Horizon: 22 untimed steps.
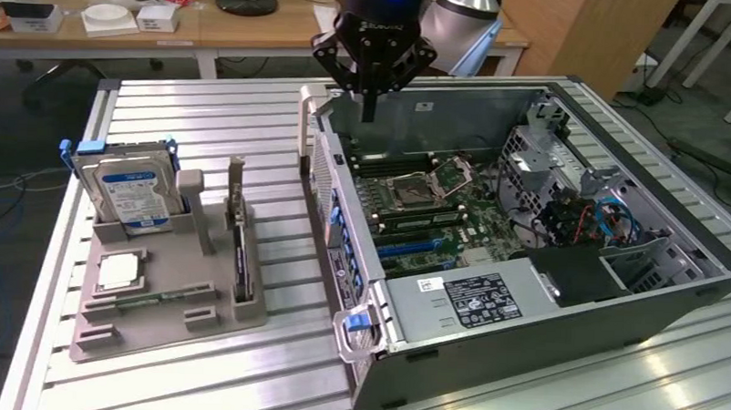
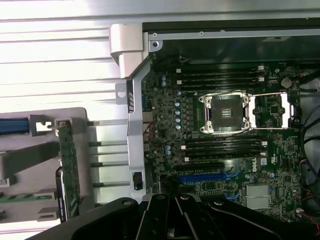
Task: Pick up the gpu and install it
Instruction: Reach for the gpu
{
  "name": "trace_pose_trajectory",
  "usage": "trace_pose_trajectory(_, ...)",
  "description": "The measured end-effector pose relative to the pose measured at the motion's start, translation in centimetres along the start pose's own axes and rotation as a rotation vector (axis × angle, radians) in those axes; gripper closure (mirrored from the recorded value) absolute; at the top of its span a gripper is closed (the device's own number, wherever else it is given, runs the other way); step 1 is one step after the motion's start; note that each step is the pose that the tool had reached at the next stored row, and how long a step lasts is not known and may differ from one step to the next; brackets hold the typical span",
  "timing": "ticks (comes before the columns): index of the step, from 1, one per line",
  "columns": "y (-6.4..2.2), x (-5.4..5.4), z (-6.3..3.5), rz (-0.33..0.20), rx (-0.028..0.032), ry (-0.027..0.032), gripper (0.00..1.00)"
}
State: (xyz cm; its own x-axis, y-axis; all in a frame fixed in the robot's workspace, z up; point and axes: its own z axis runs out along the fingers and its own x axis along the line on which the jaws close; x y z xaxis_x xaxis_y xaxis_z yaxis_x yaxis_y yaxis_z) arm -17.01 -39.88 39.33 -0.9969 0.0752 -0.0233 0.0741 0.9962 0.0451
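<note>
Gripper [image 1: 369, 112] is seen in the exterior view hanging above the far edge of the open computer case [image 1: 556, 344], near the corner on the exterior view's left. Its fingers are drawn fully together into one narrow tip, and nothing is held between them.

The gpu [image 1: 240, 258] is noted standing on edge in a slot of the grey parts holder [image 1: 167, 324], on the slatted metal table [image 1: 223, 118], to the exterior view's left of the case and well apart from the gripper. Its pale bracket end is turned towards the far side of the table. In the wrist view the card's green board edge is seen from above.

In the same holder, a hard drive [image 1: 128, 193] with a blue-white label is held upright in blue rails. A processor [image 1: 120, 269] is laid flat and a memory stick [image 1: 155, 299] is set beside it.

Inside the case, the motherboard [image 2: 165, 125] is exposed. The empty processor socket [image 2: 227, 114] is flanked by black memory slots, and a blue expansion slot [image 2: 207, 177] is seen near it.
</note>
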Motion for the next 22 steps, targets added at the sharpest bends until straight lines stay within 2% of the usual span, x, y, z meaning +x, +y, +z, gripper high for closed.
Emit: trace_pose_trajectory(22, -0.13, 1.7, -0.04, 0.000, 0.0000, 0.0000, 0.90)
